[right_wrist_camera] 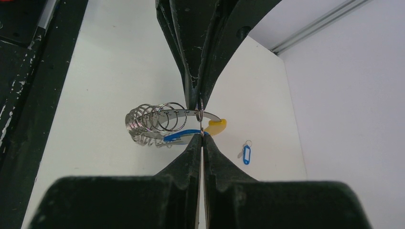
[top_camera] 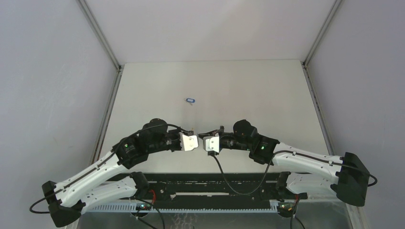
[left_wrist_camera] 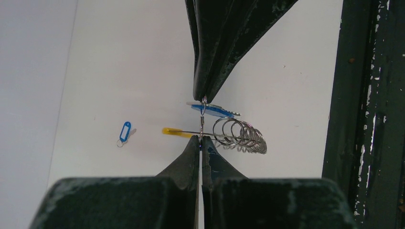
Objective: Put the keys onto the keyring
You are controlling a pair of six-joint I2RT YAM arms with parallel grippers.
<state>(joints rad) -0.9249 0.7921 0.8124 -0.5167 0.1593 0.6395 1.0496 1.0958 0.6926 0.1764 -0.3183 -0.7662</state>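
Observation:
Both grippers meet tip to tip above the table's near middle, left gripper (top_camera: 195, 134) and right gripper (top_camera: 205, 134), both shut. The keyring (left_wrist_camera: 239, 134) hangs between them, seen edge-on: a thin curved strip with a yellow end (left_wrist_camera: 173, 131) and several silvery rings bunched on it. My left gripper (left_wrist_camera: 200, 138) pinches it where a thin upright ring crosses the strip. My right gripper (right_wrist_camera: 201, 135) is shut on one of the keys (right_wrist_camera: 177, 136) by the ring end of its blue tag. The other key (top_camera: 190, 100), also blue-tagged, lies loose on the table farther back.
A black frame rail (left_wrist_camera: 367, 114) runs along the near table edge behind the arms. Grey walls with metal corner posts (top_camera: 102, 38) close in the white table (top_camera: 258, 90) on three sides.

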